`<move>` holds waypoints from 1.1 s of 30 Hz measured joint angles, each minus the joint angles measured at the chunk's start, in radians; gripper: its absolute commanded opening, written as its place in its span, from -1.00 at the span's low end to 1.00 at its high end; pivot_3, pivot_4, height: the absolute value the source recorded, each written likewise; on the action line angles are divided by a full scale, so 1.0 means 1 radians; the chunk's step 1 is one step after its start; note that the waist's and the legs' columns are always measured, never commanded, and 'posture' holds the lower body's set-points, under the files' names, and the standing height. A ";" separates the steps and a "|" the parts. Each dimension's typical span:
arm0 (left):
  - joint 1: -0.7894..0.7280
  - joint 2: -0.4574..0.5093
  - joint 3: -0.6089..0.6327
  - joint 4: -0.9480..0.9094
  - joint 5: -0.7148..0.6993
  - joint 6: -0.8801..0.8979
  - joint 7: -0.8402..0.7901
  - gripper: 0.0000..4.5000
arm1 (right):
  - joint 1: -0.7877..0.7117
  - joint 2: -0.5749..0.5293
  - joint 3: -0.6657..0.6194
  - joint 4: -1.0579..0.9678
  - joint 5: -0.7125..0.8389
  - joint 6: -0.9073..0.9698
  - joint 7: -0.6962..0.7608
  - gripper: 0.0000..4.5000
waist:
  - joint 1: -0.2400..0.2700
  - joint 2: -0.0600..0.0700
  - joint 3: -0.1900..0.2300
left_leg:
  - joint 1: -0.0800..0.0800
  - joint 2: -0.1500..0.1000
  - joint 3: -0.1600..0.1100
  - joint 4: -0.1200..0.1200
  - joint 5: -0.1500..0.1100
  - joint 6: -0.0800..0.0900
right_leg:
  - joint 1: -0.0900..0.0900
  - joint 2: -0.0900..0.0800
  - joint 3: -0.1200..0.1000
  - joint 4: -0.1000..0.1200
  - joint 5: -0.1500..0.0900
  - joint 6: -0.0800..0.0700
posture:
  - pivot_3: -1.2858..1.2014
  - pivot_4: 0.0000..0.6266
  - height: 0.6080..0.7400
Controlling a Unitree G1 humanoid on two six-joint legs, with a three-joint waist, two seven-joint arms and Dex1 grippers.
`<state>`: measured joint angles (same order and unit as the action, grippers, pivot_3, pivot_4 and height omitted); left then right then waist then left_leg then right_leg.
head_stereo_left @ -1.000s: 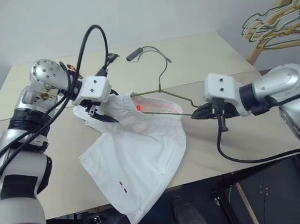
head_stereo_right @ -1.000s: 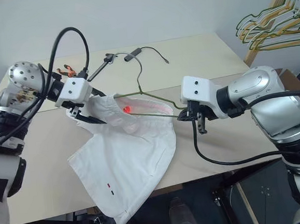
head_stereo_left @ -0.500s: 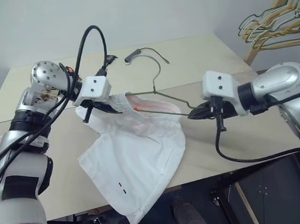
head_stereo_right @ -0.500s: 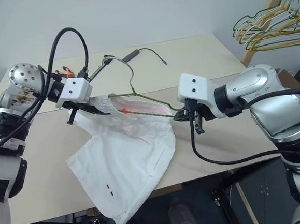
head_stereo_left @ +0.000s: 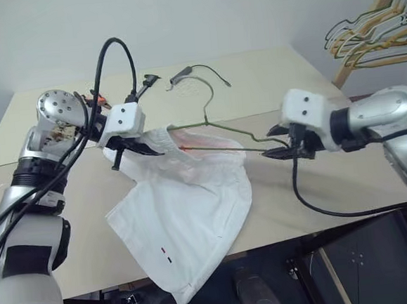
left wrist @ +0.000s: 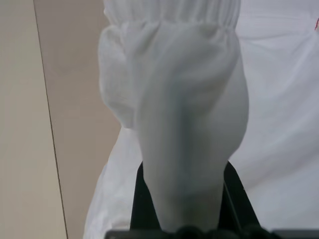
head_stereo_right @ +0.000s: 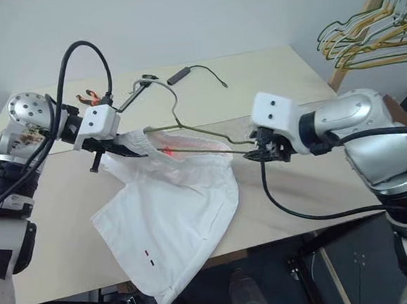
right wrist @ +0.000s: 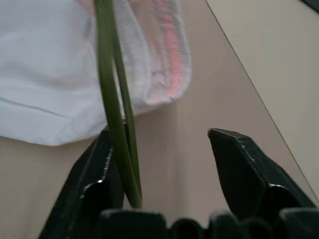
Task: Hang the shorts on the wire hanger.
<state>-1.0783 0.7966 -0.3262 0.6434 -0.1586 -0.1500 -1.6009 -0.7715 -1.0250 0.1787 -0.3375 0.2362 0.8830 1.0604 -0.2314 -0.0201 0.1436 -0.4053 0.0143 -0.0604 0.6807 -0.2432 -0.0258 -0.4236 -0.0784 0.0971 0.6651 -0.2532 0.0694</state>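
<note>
The white soft cloth shorts (head_stereo_left: 187,216) lie on the beige tabletop (head_stereo_left: 319,185), their open waistband holding one arm of the thin olive green wire hanger (head_stereo_left: 220,133) and the hem hanging over the 6 o'clock edge. The left gripper (head_stereo_left: 143,148) has its fingers pinched on the waistband at 9 o'clock. The right gripper (right wrist: 159,169), at 3 o'clock, has its fingers spread, the hanger's end resting against one finger.

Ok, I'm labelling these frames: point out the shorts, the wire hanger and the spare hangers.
shorts (head_stereo_left: 187,213), left eye view, on the white front panel.
wire hanger (head_stereo_right: 174,112), right eye view, on the neck below the hook.
spare hangers (head_stereo_left: 371,37), left eye view, on the hanging bunch.
</note>
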 measured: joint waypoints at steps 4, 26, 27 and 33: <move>0.028 0.004 0.037 -0.025 0.000 0.037 0.000 -1.00 | 0.087 -0.063 -0.125 0.045 0.005 0.014 -0.029 0.99 | 0.003 0.000 0.000 | 0.001 0.000 0.000 0.000 0.000 0.000 | 0.001 0.000 0.000 0.000 0.000 0.000 | -0.09 -0.72 1.00; 0.060 0.006 0.112 -0.046 0.013 0.154 0.002 -1.00 | 0.388 0.627 -0.221 0.131 0.139 -0.113 -0.388 0.99 | 0.003 -0.001 -0.002 | 0.007 0.000 0.000 0.001 0.001 0.001 | 0.004 0.002 0.003 0.009 0.000 0.000 | -0.05 -0.76 1.00; 0.060 0.007 0.113 -0.048 0.014 0.155 0.002 -1.00 | 0.380 0.637 -0.202 0.135 0.138 -0.113 -0.390 0.99 | 0.005 -0.001 -0.002 | 0.007 0.000 0.000 0.001 0.001 0.001 | 0.004 0.001 0.002 0.009 0.000 0.000 | -0.05 -0.76 1.00; 0.060 0.016 0.114 -0.065 0.016 0.156 0.003 -1.00 | 0.346 0.674 -0.148 0.197 0.137 -0.113 -0.408 0.56 | 0.015 -0.002 -0.002 | 0.007 0.000 0.000 0.001 0.001 0.001 | 0.004 0.001 0.002 0.009 0.000 -0.001 | -0.05 -0.77 1.00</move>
<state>-1.0181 0.8126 -0.2124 0.5781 -0.1431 0.0063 -1.5978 -0.4253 -0.3508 0.0305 -0.1400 0.3729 0.7700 0.6523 -0.2159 -0.0220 0.1411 -0.3981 0.0140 -0.0607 0.6812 -0.2422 -0.0249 -0.4200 -0.0770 0.0994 0.6744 -0.2527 0.0688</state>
